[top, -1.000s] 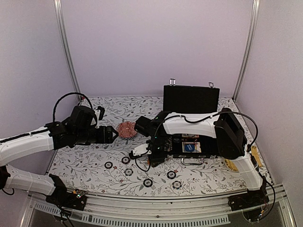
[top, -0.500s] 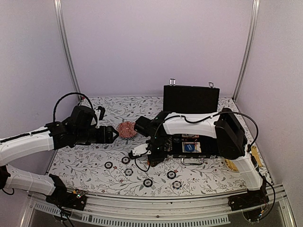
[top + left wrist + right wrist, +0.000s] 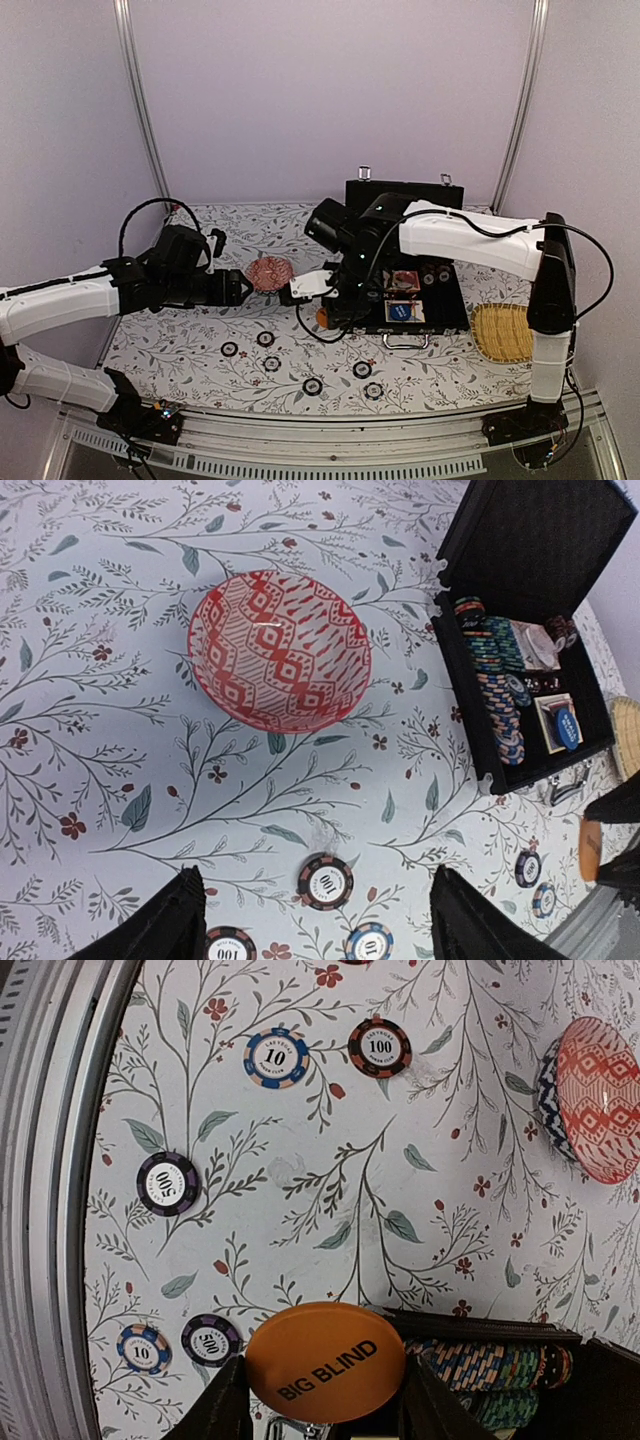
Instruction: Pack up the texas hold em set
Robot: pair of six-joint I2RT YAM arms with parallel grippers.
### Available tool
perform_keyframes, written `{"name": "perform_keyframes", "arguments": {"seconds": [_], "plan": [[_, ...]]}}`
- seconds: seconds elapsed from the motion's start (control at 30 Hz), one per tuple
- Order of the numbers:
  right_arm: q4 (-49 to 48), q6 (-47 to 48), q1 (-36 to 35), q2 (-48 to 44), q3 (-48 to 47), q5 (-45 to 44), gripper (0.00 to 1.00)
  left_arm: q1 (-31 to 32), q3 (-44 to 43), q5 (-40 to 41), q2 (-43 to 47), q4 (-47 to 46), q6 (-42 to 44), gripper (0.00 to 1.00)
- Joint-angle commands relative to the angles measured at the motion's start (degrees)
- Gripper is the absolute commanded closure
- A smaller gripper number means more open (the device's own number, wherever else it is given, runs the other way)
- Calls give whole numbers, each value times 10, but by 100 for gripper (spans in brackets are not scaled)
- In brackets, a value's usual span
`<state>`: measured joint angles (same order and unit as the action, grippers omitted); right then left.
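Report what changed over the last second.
The right arm lifted from the table by the front-left corner of the briefcase, its elbow swinging right and uncovering the yellow tray. The right gripper now hangs above the table, shut on the orange disc. The left gripper, open near the red patterned bowl, the briefcase and the loose chips stayed put.

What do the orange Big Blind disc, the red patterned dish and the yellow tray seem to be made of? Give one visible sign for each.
Orange disc: probably plastic, matte; smooth even face with printed black lettering.
Red patterned dish: perhaps glazed ceramic or melamine; slightly glossy, with a faint highlight.
Yellow tray: woven plant fibre, possibly bamboo or rattan; visible weave lines.
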<state>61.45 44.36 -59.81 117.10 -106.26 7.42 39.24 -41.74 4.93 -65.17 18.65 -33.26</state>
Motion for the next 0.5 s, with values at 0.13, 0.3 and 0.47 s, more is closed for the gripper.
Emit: {"name": "perform_keyframes", "arguments": {"seconds": [0.13, 0.3, 0.47], "plan": [[-13, -1, 139, -54, 78, -16, 58, -8, -23, -10, -14, -10, 4, 22], [-29, 12, 229, -56, 84, -24, 58, -7, -23, -11, -15, -7, 3, 22], [-50, 23, 291, -28, 76, -33, 58, -7, -25, -16, -16, -8, 0, 22]]}}
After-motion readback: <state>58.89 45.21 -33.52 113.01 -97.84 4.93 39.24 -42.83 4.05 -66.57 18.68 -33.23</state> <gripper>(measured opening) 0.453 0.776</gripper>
